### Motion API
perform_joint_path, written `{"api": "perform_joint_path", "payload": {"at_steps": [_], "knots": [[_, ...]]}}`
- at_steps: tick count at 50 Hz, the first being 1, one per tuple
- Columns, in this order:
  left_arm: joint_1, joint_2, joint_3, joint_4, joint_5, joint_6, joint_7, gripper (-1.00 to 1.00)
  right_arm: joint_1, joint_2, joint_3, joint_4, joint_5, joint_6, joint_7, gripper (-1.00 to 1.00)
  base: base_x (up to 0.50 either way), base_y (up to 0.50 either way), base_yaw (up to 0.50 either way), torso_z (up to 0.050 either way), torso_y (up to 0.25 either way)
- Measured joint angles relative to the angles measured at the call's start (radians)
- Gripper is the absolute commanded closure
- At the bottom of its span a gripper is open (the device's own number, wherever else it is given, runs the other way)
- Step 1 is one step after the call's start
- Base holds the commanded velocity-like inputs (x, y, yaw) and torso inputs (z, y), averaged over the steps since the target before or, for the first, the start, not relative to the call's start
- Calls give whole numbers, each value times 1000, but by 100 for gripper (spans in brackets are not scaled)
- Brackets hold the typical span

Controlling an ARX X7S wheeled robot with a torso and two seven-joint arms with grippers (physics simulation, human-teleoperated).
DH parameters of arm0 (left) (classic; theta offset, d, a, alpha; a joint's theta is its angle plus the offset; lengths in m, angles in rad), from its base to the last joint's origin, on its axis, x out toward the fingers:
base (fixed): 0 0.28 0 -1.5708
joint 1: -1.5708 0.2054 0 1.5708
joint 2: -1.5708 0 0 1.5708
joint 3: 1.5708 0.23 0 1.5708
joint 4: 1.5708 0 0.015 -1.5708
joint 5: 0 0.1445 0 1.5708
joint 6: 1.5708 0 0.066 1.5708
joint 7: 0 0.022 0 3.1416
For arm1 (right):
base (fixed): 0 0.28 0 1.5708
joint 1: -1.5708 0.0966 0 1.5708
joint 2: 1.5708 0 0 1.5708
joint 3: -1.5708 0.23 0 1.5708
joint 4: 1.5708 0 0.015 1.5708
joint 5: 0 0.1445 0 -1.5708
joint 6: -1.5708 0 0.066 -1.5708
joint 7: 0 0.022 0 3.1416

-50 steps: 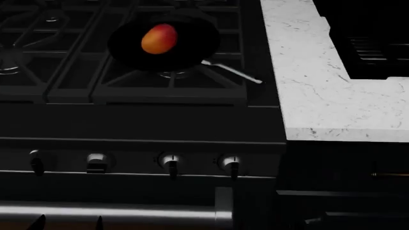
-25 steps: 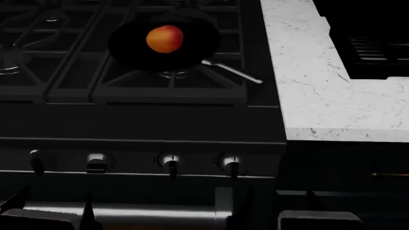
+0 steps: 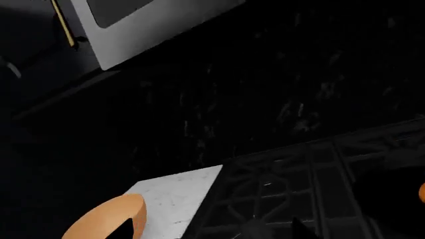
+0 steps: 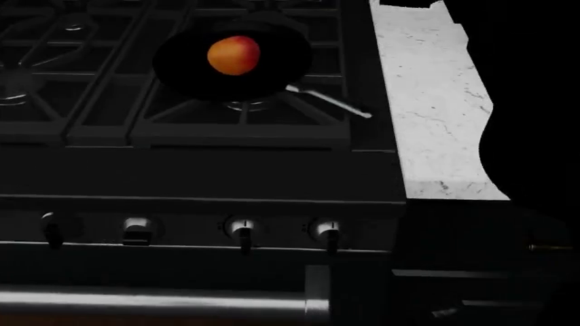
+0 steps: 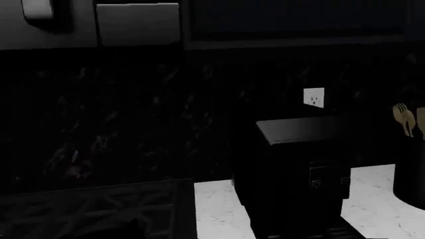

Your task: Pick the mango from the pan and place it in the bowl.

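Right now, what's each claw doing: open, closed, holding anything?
Left claw: open, holding nothing.
Right claw: not in view.
The mango sits ungrasped in the pan.

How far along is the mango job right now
Nothing looks done yet. The mango sits in the pan on the stove, untouched. Neither gripper holds anything that these views show; a dark shape covers the right side of the head view. The bowl shows only in the left wrist view, on white counter beside the stove. Picking, carrying and placing all remain.
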Motion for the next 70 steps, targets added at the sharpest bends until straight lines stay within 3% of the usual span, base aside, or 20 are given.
{"api": "perform_joint_path", "payload": {"at_steps": [11,24,43,70], "knots": [[-186,-31,-60,-100,141,-40,120,-100,187,21,-40,100,114,46,84,-100,0,0,0,0,0],[-235,-9,-99,-183,168,-42,145,-100,238,12,-98,199,161,54,99,-100,0,0,0,0,0],[-217,31,-171,-244,116,3,78,-100,194,-2,-140,248,198,13,76,-100,0,0,0,0,0],[-184,45,-207,-260,87,45,34,-100,147,-1,-167,251,211,-56,37,-100,259,0,0,0,0]]}}
